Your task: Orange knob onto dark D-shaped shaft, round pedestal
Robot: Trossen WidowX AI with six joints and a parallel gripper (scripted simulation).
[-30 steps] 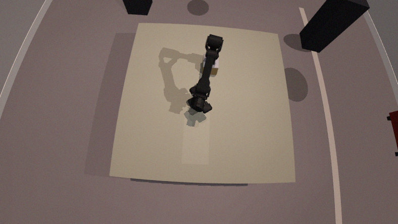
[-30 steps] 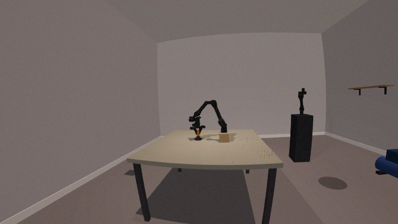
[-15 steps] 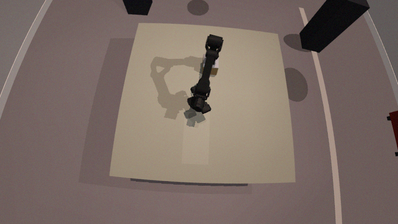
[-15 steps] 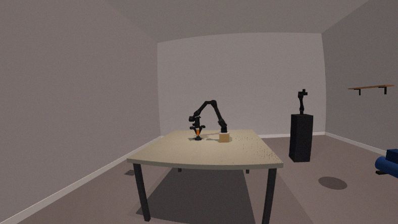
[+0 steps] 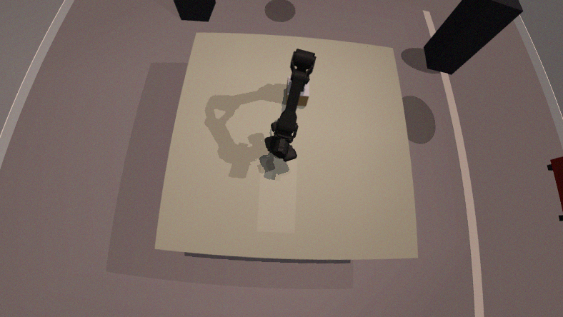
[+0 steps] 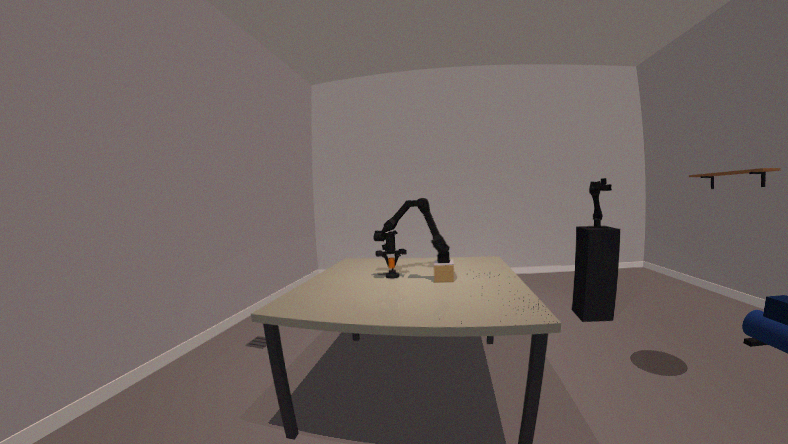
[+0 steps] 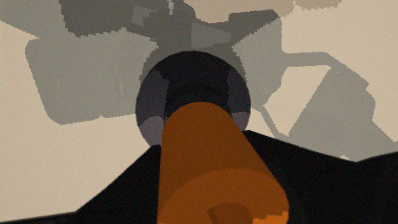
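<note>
The orange knob [image 6: 391,263] [image 7: 205,145] is upright between the fingers of my gripper [image 6: 391,265] [image 7: 202,145], which is shut on it. The round dark pedestal [image 6: 392,274] [image 7: 192,65] is on the table below the knob. In the exterior view the knob's lower end is just above the pedestal's base, over its middle. The shaft is hidden behind the knob in the wrist view, and I cannot tell whether the knob is touching it or how its flat side faces. In the top view the arm hides the knob and pedestal.
A wooden block [image 5: 302,100] [image 6: 443,272] with a pale top stands on the table [image 5: 346,177] [image 6: 397,308], under the arm's base. Shadows of the arm fall around the pedestal. A black stand [image 6: 596,275] with another arm is off the table.
</note>
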